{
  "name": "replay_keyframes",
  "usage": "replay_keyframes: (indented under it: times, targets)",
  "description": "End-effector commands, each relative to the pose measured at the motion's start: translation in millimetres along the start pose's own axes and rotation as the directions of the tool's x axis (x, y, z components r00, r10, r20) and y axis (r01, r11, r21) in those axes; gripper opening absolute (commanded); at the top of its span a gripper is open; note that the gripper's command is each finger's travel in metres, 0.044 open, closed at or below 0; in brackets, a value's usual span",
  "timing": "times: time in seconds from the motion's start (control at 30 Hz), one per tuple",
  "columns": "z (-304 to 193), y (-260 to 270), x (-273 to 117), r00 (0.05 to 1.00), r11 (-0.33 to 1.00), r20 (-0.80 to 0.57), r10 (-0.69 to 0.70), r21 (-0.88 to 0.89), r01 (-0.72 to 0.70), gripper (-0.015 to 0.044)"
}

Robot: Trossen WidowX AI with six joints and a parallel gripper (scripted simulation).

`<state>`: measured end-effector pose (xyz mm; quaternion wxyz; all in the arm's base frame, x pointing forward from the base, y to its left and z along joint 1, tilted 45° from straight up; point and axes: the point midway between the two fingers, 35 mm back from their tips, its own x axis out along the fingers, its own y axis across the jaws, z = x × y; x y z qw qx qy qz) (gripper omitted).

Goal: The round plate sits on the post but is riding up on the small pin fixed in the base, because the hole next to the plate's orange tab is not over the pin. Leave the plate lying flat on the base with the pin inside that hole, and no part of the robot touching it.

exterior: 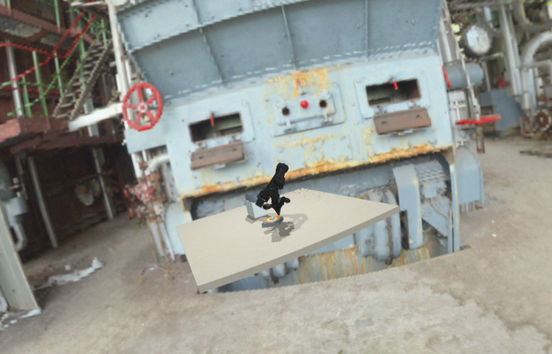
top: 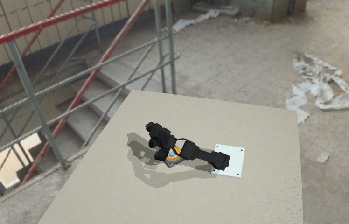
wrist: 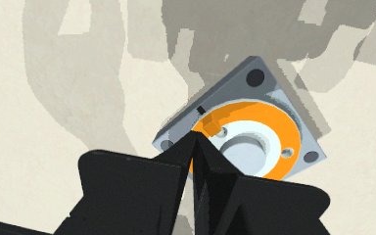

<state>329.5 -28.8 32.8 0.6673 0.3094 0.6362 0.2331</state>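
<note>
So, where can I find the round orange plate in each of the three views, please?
Top: the plate shows as an orange arc near the table's middle, mostly hidden under the black arm.
Exterior: a small orange ring at the arm's foot, on the table's far part.
Wrist: large, centre-right, just beyond the shut fingers.
Shared landmark: the grey square base under the plate.

1. Round plate (wrist: 268, 117): orange ring with a white inner face, seated around the pale central post (wrist: 246, 148).
2. Orange tab (wrist: 211, 124): raised block at the plate's rim, beside a small hole (wrist: 223, 131).
3. Base (wrist: 254, 73): grey square with dark corner holes, under the plate.
</note>
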Motion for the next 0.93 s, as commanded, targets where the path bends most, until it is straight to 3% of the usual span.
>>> replay_keyframes:
  times: [0.0,0.2,0.9]
  targets:
    - [2,-2,-19,1.0,1.0,0.012,-0.007,-0.002,0.007,0.0]
    - [0,0,-44,1.0,1.0,0.011,-0.006,-0.002,0.006,0.0]
    - [1,0,-35,1.0,1.0,0.011,-0.003,0.001,0.003,0.0]
